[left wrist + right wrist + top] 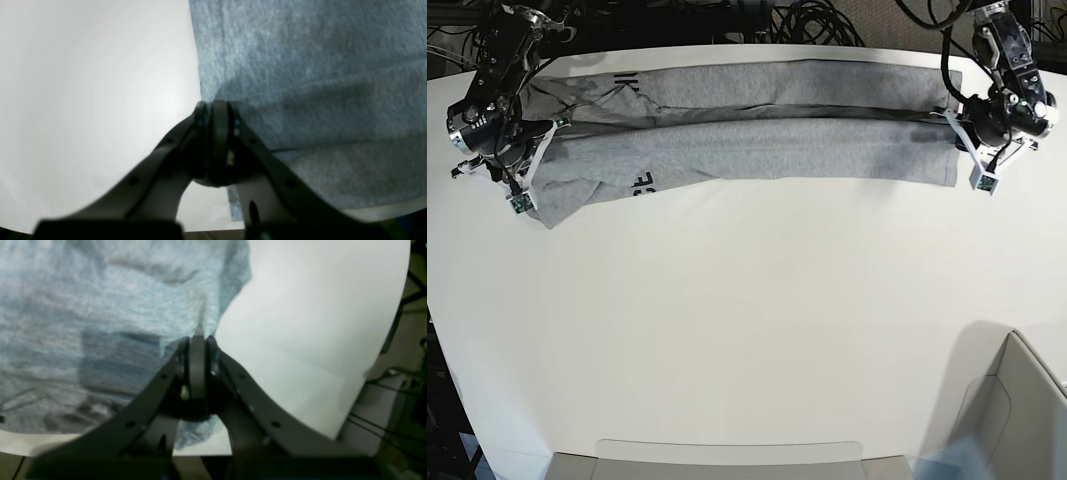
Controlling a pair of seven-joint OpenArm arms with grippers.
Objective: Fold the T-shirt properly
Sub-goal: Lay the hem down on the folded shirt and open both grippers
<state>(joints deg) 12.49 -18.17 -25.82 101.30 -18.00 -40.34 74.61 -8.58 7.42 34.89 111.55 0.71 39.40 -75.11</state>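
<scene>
The light-grey T-shirt (757,140) lies stretched in a long band across the far part of the white table (747,300), doubled over lengthwise. Black lettering (639,182) shows near its left end. My left gripper (954,125) is at the band's right end. In the left wrist view, the left gripper (216,106) is shut on the edge of the T-shirt (317,83). My right gripper (545,132) is at the left end. In the right wrist view, the right gripper (198,339) is shut on the hem of the T-shirt (100,306).
A grey open box (1017,420) stands at the table's front right corner. A flat pale tray (727,460) sits along the front edge. Cables (817,20) hang behind the far edge. Bare white tabletop fills the near half.
</scene>
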